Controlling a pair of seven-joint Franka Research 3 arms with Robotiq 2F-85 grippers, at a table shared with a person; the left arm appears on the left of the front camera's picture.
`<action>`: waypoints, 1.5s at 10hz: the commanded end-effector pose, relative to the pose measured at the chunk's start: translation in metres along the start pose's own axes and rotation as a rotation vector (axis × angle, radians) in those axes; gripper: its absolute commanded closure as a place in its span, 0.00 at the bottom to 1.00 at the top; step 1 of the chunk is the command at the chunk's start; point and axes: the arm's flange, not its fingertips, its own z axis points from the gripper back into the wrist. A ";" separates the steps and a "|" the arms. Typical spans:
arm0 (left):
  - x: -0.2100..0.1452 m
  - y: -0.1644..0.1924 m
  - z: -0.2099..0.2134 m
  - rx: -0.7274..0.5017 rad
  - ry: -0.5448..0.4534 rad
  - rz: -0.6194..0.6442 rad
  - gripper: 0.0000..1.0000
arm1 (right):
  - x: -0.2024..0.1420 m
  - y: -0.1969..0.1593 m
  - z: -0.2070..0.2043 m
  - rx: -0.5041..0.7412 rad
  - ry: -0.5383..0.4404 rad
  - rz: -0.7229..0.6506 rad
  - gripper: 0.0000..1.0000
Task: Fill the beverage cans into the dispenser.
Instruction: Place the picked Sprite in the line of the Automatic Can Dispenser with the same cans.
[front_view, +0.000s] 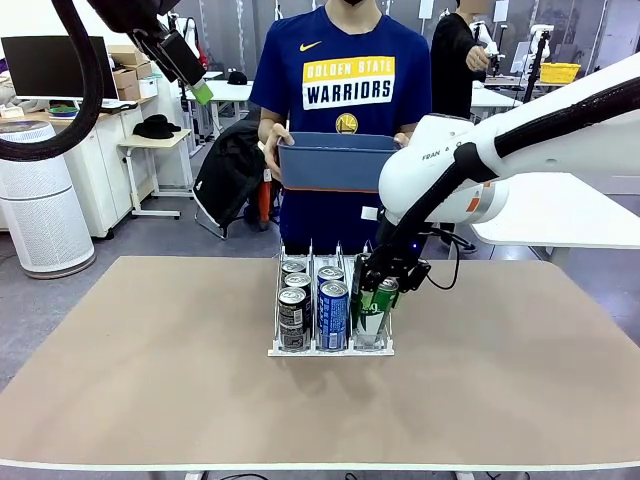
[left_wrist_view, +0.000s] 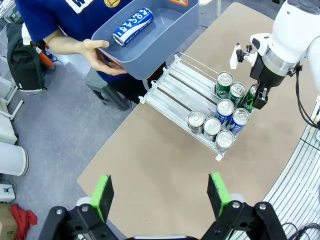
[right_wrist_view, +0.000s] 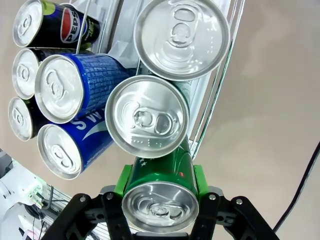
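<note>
Clasping green can (right_wrist_view: 159, 197), right fingers (right_wrist_view: 199, 181) seemingly half-hidden

Grey floor (front_view: 150, 235). At left, a white air purifier (front_view: 40, 200), a monitor (front_view: 45, 65) on a white cabinet (front_view: 100, 172), a side table (front_view: 150, 144) bearing a black hat (front_view: 157, 127). White table (front_view: 560, 215) at right, yellow crate (front_view: 558, 72) far back
</note>
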 end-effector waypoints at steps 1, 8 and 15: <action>-0.002 0.000 -0.001 -0.001 0.002 0.001 0.00 | 0.012 0.004 0.005 -0.045 -0.009 -0.022 0.42; -0.002 0.000 -0.001 -0.001 0.002 0.001 0.00 | 0.002 0.000 -0.002 -0.003 0.043 0.007 0.42; -0.002 0.000 -0.001 -0.001 0.002 0.001 0.00 | -0.018 -0.003 0.030 0.034 -0.020 0.014 0.00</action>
